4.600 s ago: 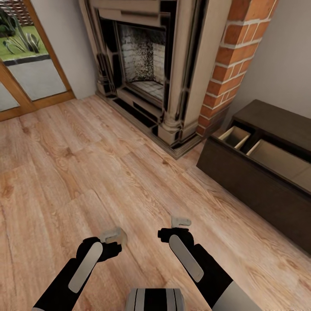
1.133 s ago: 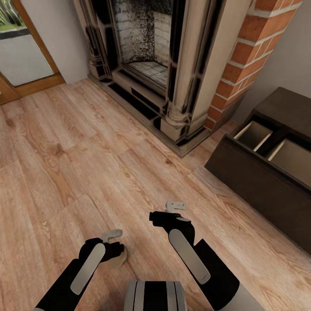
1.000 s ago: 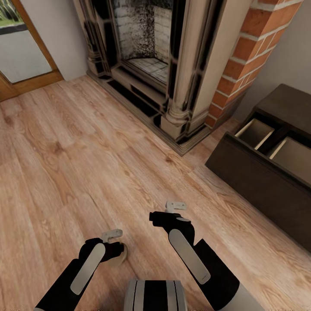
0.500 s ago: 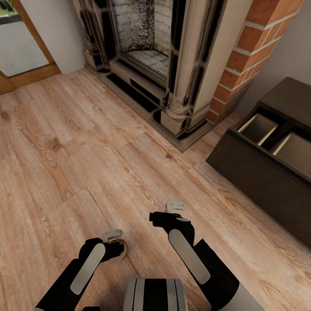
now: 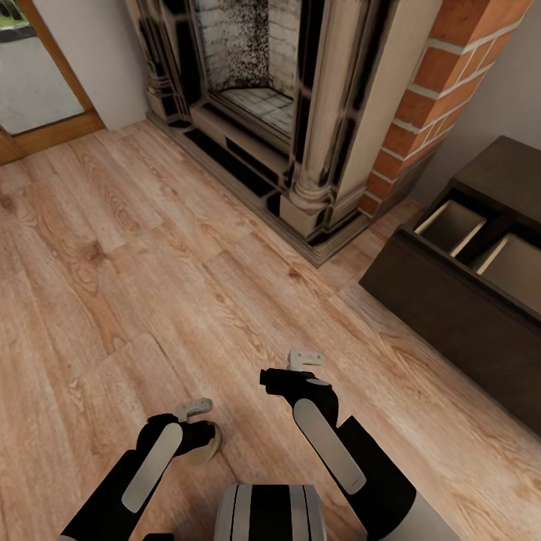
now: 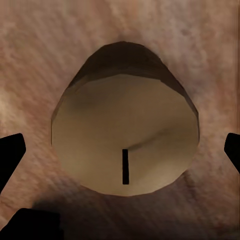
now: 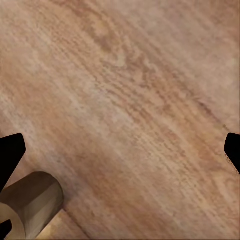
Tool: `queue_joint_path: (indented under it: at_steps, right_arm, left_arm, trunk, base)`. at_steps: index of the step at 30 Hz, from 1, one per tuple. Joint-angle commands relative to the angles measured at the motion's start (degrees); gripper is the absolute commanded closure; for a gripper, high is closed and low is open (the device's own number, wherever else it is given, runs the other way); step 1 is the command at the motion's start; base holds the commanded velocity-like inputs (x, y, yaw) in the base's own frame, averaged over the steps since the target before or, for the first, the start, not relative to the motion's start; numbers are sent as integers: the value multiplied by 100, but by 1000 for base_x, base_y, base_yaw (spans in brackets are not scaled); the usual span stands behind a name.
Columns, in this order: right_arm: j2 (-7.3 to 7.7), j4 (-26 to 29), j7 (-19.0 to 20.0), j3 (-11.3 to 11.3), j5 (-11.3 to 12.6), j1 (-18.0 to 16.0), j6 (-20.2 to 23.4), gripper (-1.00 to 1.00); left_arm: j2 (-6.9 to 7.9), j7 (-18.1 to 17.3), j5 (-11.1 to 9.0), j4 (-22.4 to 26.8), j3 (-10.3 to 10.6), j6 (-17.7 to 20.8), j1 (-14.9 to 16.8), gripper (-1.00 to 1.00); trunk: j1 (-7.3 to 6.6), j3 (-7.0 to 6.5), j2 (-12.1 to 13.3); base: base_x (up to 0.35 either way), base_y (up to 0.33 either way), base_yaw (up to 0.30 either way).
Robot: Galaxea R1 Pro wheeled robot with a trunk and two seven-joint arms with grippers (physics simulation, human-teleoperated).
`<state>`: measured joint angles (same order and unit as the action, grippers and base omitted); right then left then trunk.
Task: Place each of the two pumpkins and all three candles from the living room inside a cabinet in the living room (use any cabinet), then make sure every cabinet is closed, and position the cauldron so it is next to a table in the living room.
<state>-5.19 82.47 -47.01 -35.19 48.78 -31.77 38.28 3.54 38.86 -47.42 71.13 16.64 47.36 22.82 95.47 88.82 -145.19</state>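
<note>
A stubby tan candle (image 6: 125, 135) with a pale flat top and a dark wick stands on the wooden floor. My left gripper (image 5: 197, 419) hangs right above it, open, and the candle (image 5: 207, 445) peeks out beneath the fingertips (image 6: 10, 155). My right gripper (image 5: 305, 359) is open over bare floor a little to the right, and the same candle (image 7: 30, 205) shows at the edge of the right wrist view. The dark-brown cabinet (image 5: 451, 308) stands at the right with two drawers (image 5: 451, 225) pulled open, their beige insides bare. Pumpkins and cauldron are out of view.
A stone fireplace (image 5: 300, 113) with a raised hearth rises ahead, with a red brick column (image 5: 443, 83) to its right. A wood-framed glass door (image 5: 37, 83) is at the far left. Open plank floor (image 5: 150, 263) lies between me and the cabinet.
The head view has drifted so the fireplace and cabinet sit slightly closer. The candle now shows a little below the left gripper instead of at its tips. Both arms hold about the same pose.
</note>
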Motion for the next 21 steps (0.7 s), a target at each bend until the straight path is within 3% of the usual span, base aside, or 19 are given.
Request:
queue_joint_path:
  at_steps: [1,21]
  right_arm:
    - [0,6,-54,-6,44,-5,13,-100]
    - [0,6,-54,-6,44,-5,13,-100]
  left_arm:
    - [6,60,-57,6,15,1,3,-100]
    - [6,60,-51,6,8,-2,3,-100]
  trunk:
    - [0,4,-2]
    - [0,4,-2]
  base:
    - [38,0,0]
    - [58,10,0]
